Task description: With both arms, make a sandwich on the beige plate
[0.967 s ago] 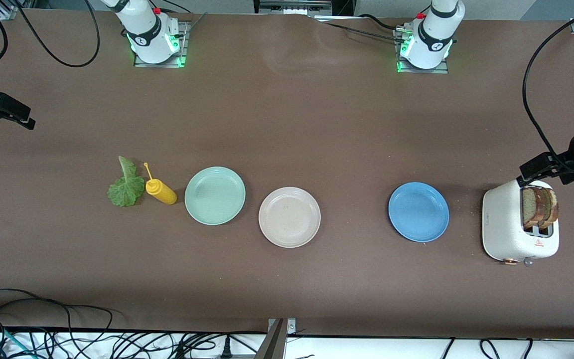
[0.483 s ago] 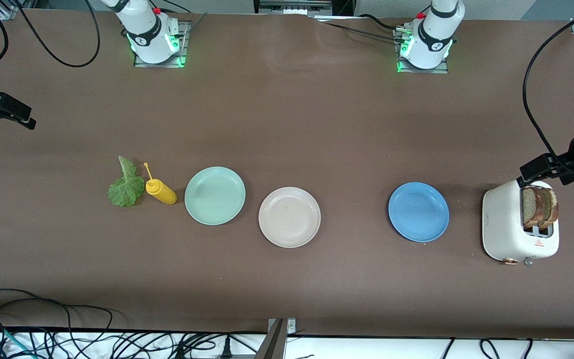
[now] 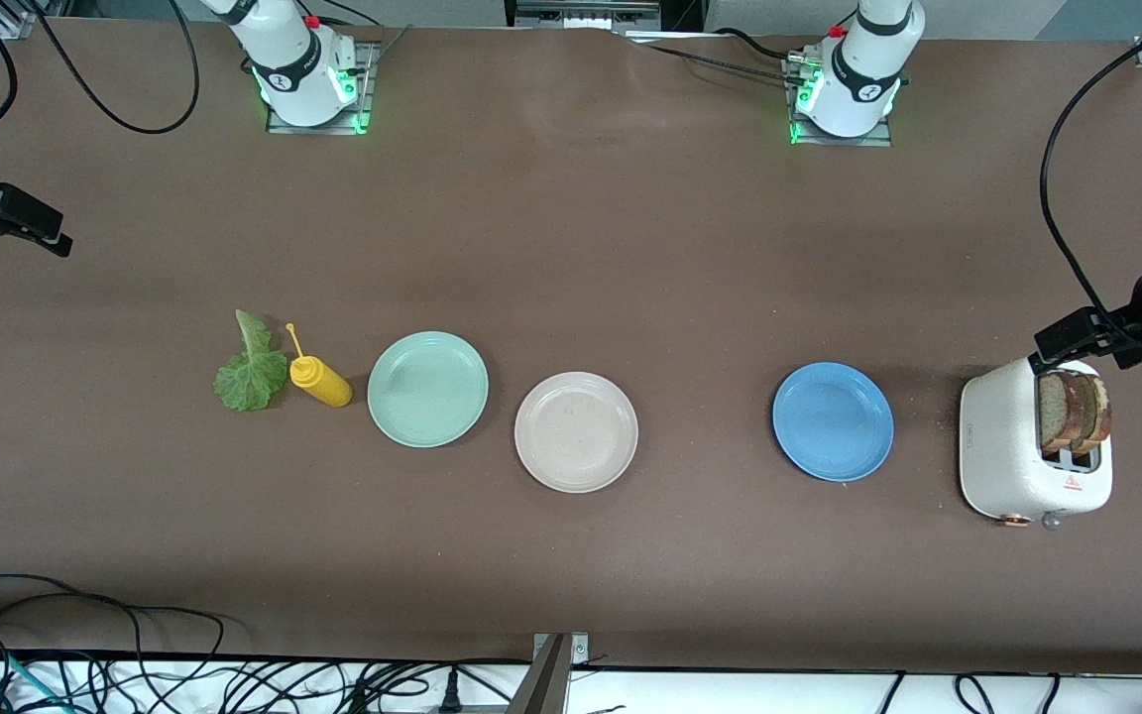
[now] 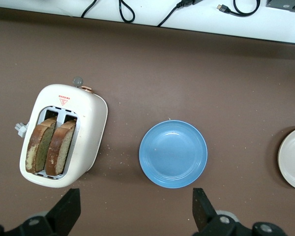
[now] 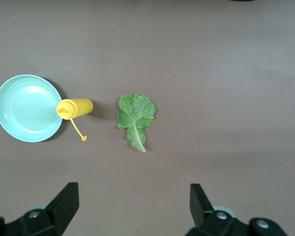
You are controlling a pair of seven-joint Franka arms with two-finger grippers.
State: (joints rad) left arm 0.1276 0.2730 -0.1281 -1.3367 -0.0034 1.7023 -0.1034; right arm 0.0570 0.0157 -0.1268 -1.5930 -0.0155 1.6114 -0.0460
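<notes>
Two brown bread slices (image 3: 1073, 412) stand in the white toaster (image 3: 1002, 446) at the left arm's end of the table; they also show in the left wrist view (image 4: 49, 147). The green lettuce leaf (image 3: 251, 372) lies flat on the table toward the right arm's end, and shows in the right wrist view (image 5: 135, 115). The beige plate (image 3: 576, 431) is bare, mid-table. My left gripper (image 3: 1067, 340) hangs open and empty high above the toaster's level (image 4: 135, 209). My right gripper (image 3: 28, 223) is open and empty, high over bare table (image 5: 132, 206).
A yellow squeeze bottle (image 3: 321, 380) lies between the lettuce and a mint-green plate (image 3: 427, 389). A blue plate (image 3: 833, 421) sits between the beige plate and the toaster. Cables hang along the table's edge nearest the front camera.
Both grippers have drifted very slightly; the bread, lettuce and plates have not moved.
</notes>
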